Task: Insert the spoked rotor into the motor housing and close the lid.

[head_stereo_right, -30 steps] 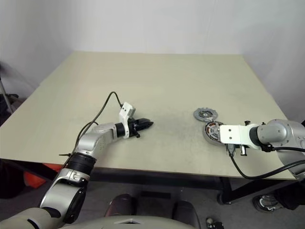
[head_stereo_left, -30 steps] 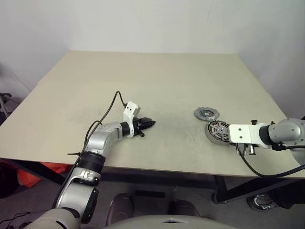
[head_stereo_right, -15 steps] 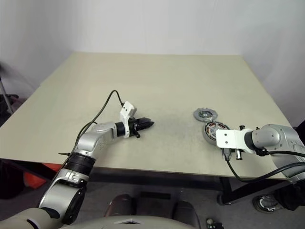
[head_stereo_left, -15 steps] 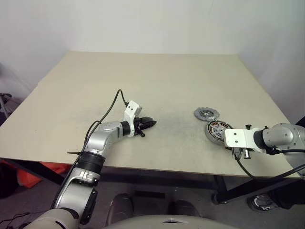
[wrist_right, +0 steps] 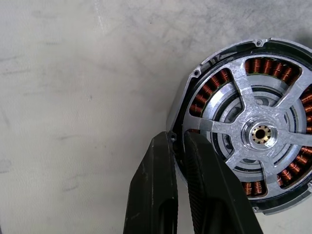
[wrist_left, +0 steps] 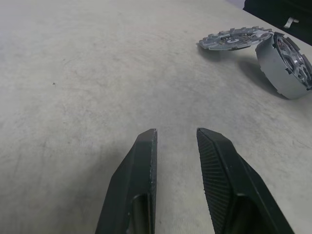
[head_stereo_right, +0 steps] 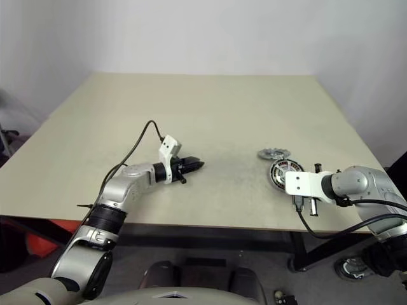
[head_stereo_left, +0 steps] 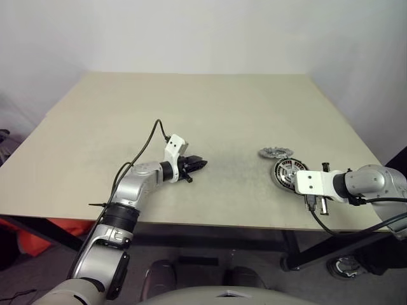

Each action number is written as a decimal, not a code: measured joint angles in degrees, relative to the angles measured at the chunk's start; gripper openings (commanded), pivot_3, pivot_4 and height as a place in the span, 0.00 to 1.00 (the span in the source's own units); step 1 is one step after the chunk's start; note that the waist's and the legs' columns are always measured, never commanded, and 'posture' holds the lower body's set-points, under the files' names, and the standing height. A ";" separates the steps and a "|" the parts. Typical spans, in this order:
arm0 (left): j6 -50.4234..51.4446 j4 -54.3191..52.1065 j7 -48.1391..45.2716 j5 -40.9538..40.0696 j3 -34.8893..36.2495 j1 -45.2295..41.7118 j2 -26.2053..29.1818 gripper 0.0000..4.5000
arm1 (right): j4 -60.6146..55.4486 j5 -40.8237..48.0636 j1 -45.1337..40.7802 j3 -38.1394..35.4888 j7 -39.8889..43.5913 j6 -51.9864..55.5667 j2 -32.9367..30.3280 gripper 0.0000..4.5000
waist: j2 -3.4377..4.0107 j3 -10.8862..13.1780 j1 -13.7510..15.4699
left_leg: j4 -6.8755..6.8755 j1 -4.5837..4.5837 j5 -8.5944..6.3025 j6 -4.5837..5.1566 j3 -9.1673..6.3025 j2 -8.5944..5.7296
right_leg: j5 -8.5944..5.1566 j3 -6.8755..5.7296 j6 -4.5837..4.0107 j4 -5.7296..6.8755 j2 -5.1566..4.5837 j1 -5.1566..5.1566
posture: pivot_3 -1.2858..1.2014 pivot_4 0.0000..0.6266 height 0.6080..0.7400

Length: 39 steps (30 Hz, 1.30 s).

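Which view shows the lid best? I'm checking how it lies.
Left wrist view: the lid shows its toothed rim, one edge propped on the motor housing. Both eye views show it small, beside the housing.

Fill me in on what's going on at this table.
The right gripper is shut on the rim of the motor housing, which already holds the spoked rotor and is tilted on the table. The lid leans on the housing's far edge. The left gripper hovers open mid-table, holding nothing.
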 measured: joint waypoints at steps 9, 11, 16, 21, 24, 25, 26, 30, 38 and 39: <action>-0.07 0.27 1.11 -0.11 1.06 -0.01 0.53 0.30 | -6.16 8.68 -9.71 -0.09 -0.96 23.80 14.00 0.00 | 0.22 0.04 -2.17 | -0.04 -0.25 0.11 -0.16 -0.03 0.04 | 0.30 -0.06 -0.50 0.19 0.03 -0.51 | 0.52 0.00 1.00; -0.06 0.27 1.46 -0.24 2.20 -0.04 1.25 0.30 | -8.37 11.08 -13.87 -0.12 -1.95 30.46 16.39 0.00 | 0.23 0.03 -2.12 | -0.05 -0.42 0.10 -0.15 -0.04 0.04 | 0.37 -0.09 -0.62 0.20 0.03 -0.62 | 0.52 0.00 1.00; 0.02 -0.32 2.01 -0.42 4.12 0.56 3.05 0.30 | -10.67 16.27 -20.39 -0.68 -5.03 44.23 21.66 0.00 | 0.27 0.01 -1.01 | -0.05 -1.05 0.13 -0.07 -0.03 0.04 | 0.39 -0.15 -0.66 0.12 0.04 -1.13 | 0.52 0.00 1.00; 0.35 -0.83 2.75 -0.53 6.44 2.90 5.83 0.30 | -10.76 20.92 -23.42 -0.78 -10.54 59.41 30.32 0.00 | 0.29 0.02 -0.31 | -0.08 -1.20 0.13 -0.21 0.02 0.06 | 0.38 -0.16 -0.67 0.12 0.04 -1.32 | 0.52 0.00 1.00; 0.58 -2.40 3.03 -0.62 6.96 3.64 6.52 0.30 | -9.98 23.39 -27.12 -1.18 -15.96 69.64 38.46 0.00 | 0.31 0.04 -0.32 | -0.10 -1.17 0.25 -0.44 0.02 0.06 | 0.39 -0.15 -0.68 0.22 0.04 -1.35 | 0.52 0.00 1.00; 0.70 -3.00 3.18 -0.76 7.17 3.96 6.59 0.30 | -9.52 23.96 -28.31 -1.68 -17.50 72.32 40.19 0.00 | 0.32 0.04 -0.29 | -0.10 -1.15 0.28 -0.50 0.02 0.05 | 0.39 -0.15 -0.68 0.25 0.04 -1.35 | 0.52 0.00 1.00; 0.86 -3.38 3.32 -1.04 7.58 4.42 6.82 0.30 | -8.84 24.54 -29.67 -2.64 -18.97 75.12 42.11 0.00 | 0.32 0.04 -0.19 | -0.11 -1.13 0.31 -0.56 0.03 0.05 | 0.39 -0.14 -0.68 0.30 0.04 -1.33 | 0.52 0.00 1.00; 1.86 -4.90 4.23 -1.52 8.56 5.28 7.32 0.30 | -5.66 25.15 -34.29 -7.68 -24.70 82.69 47.52 0.00 | 0.32 0.05 0.46 | -0.11 -1.06 0.43 -0.77 0.01 0.03 | 0.39 -0.14 -0.68 0.47 0.04 -1.32 | 0.52 0.00 1.00; 3.19 -7.88 5.42 -1.89 8.66 6.83 7.15 0.30 | 7.61 22.85 -37.27 -13.28 -36.86 83.05 55.10 0.00 | 0.32 0.05 0.39 | -0.21 -1.00 0.55 -0.97 0.01 0.02 | 0.39 -0.13 -0.66 0.61 0.06 -1.36 | 0.52 0.00 1.00; 3.26 -8.11 5.47 -1.95 8.66 7.01 7.17 0.30 | 8.47 22.59 -37.94 -14.09 -38.22 83.04 55.92 0.00 | 0.32 0.05 0.42 | -0.21 -1.00 0.55 -0.98 0.01 0.01 | 0.39 -0.13 -0.66 0.61 0.06 -1.35 | 0.52 0.00 1.00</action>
